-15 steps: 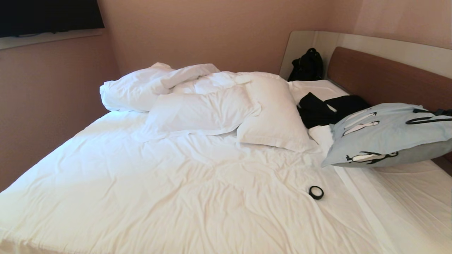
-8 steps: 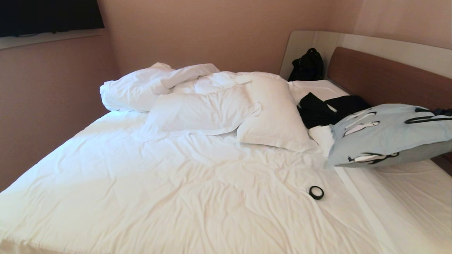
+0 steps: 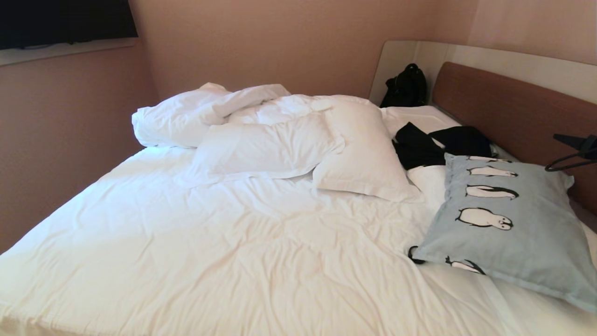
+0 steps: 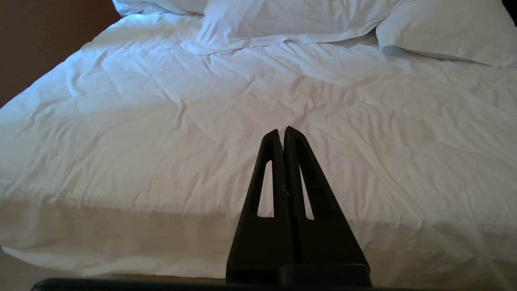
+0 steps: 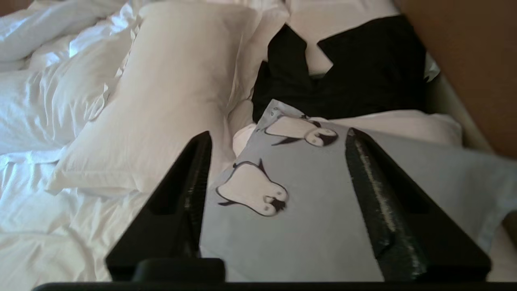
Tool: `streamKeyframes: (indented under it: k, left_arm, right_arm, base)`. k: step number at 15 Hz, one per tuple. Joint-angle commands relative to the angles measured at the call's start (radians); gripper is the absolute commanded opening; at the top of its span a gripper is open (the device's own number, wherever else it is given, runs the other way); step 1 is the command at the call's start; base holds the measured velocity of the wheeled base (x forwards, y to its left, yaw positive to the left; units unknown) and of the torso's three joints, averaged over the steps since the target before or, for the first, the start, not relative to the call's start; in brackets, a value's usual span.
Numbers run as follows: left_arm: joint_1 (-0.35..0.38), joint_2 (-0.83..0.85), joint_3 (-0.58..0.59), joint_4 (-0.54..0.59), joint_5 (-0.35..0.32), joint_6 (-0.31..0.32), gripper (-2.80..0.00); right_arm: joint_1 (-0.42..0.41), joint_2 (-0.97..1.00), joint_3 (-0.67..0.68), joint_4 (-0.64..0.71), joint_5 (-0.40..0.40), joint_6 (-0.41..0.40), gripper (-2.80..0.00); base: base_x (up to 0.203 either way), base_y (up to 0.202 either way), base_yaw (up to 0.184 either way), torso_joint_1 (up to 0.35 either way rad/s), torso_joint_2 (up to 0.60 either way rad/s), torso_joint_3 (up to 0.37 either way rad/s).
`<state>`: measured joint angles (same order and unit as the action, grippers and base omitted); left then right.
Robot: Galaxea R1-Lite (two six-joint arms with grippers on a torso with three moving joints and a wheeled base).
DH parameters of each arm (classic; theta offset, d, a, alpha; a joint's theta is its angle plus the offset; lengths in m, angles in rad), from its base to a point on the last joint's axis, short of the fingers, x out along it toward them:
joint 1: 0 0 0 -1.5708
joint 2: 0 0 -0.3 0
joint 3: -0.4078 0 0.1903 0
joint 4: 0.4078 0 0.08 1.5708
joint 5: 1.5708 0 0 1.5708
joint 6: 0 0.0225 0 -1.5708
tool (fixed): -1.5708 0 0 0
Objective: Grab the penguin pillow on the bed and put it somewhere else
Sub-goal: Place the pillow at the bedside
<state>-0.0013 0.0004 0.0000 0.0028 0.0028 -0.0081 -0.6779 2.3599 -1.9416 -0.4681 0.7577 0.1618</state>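
The penguin pillow [image 3: 508, 228], light blue with a row of black-and-white penguins, lies flat on the right side of the bed [image 3: 233, 242], just below the brown headboard [image 3: 503, 105]. My right gripper [image 3: 571, 151] hangs open above the pillow's far right corner, at the edge of the head view. In the right wrist view its jaws [image 5: 278, 133] stand wide apart, with the pillow [image 5: 307, 226] lying loose below them and nothing gripped. My left gripper [image 4: 282, 131] is shut and empty, parked over the bed's near edge.
Two plain white pillows [image 3: 368, 154] [image 3: 266, 147] and a bunched duvet [image 3: 186, 116] fill the bed's far middle. A black garment [image 3: 429, 144] lies behind the penguin pillow, and a black bag [image 3: 406, 86] sits in the corner. A black tape ring [image 3: 412, 255] peeks from under the pillow's near corner.
The penguin pillow was held up in the air at the right; my right gripper has opened and the pillow has dropped flat onto the bed, partly covering the tape ring.
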Motion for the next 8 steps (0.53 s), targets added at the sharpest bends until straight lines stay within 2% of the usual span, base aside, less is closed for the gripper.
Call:
streamKeyframes:
  k: [1,2,4,5,7,8]
  left_arm:
    - [0.0,0.0,0.002,0.0,0.0,-0.001,-2.8]
    - [0.0,0.0,0.002,0.0,0.0,0.0,-2.8]
    - [0.0,0.0,0.002,0.0,0.0,0.0,-2.8]
    - [0.0,0.0,0.002,0.0,0.0,0.0,-2.8]
    - [0.0,0.0,0.002,0.0,0.0,0.0,-2.8]
    - [0.0,0.0,0.002,0.0,0.0,0.0,-2.8]
  right_arm:
    - [0.006,-0.031,0.001,-0.001,0.005,0.082,0.0]
    - [0.032,-0.034,0.002,0.001,0.002,0.128,0.0]
    - [0.097,-0.041,0.008,0.042,-0.021,0.16,0.0]
    - [0.131,-0.045,0.009,0.086,-0.072,0.163,0.0]
    - [0.213,-0.041,0.007,0.138,-0.23,0.161,0.0]
    - [0.254,-0.04,0.007,0.15,-0.325,0.159,-2.8]
  base:
    - [0.0,0.0,0.0,0.0,0.0,0.0]
    - [0.0,0.0,0.0,0.0,0.0,0.0]
    - [0.0,0.0,0.0,0.0,0.0,0.0]
    - [0.0,0.0,0.0,0.0,0.0,0.0]
    - [0.0,0.0,0.0,0.0,0.0,0.0]
    - [0.0,0.0,0.0,0.0,0.0,0.0]
